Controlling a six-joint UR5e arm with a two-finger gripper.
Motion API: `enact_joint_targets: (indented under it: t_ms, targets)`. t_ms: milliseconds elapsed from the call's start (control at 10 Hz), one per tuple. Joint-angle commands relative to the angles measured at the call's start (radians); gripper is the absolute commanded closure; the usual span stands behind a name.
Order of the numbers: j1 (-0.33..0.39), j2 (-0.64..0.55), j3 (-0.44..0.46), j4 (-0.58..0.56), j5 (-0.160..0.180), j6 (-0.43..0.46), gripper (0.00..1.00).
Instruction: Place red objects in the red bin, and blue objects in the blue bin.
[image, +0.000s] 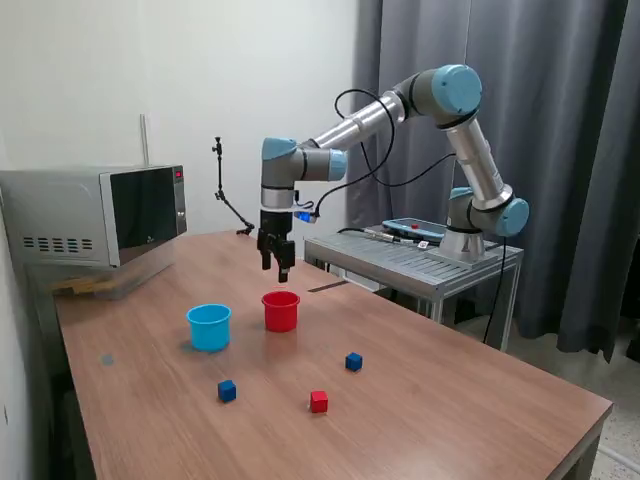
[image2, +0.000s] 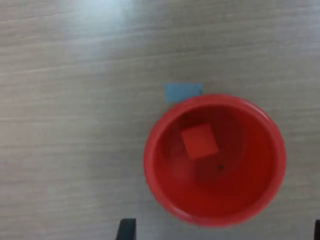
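one red cube lies inside the red cup; gripper hovers above, jaws apart, holding nothing.

Exterior view stands off from a bench corner, looking obliquely down across it; wrist view looks straight down at close range; both take in the red cup.

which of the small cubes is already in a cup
One small bright red cube lies inside the round red plastic cup. The other red cube and both dark blue cubes sit on the wooden table.
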Motion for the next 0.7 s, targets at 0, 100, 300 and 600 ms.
enact_joint_targets:
  t_ms: [0,100,300,600]
  targets:
    - [0.029,-0.008,-0.040,0.036,-0.016,0.020,0.00]
    - [0.038,-0.009,-0.052,0.040,-0.015,0.032,0.00]
    - [0.061,-0.009,-0.066,0.041,-0.015,0.060,0.00]
    - [0.093,-0.009,-0.074,0.055,-0.019,0.126,0.00]
